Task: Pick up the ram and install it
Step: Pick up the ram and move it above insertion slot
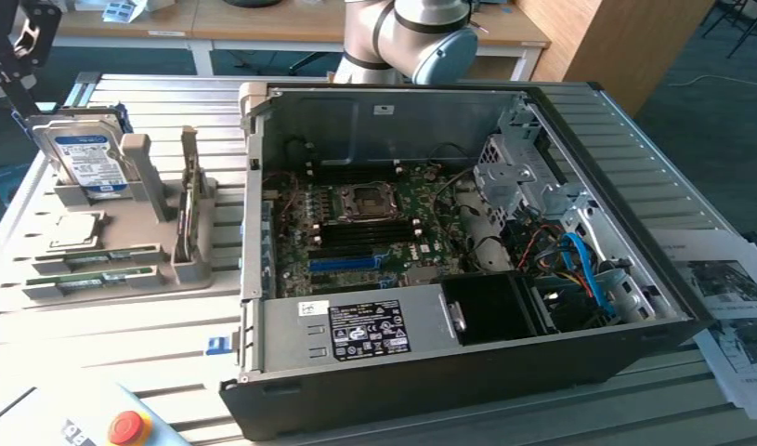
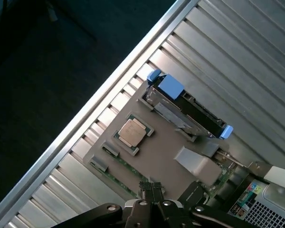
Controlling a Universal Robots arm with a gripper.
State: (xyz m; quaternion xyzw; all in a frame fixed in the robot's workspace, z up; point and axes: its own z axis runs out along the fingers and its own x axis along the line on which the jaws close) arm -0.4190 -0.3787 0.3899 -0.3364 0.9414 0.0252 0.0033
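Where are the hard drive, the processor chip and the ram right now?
hard drive (image 1: 85,160), exterior view, on its blue-white label.
processor chip (image 2: 132,132), wrist view, centre of its metal lid.
ram (image 1: 99,256), exterior view, mid-length of the green stick lying just beside the processor chip.

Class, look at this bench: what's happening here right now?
A robot arm is working beside an open computer case. Its gripper, shut with nothing in it, hangs above the gray fixture that holds the hard drive, a processor and the ram. The ram lies in the fixture, not yet picked up.
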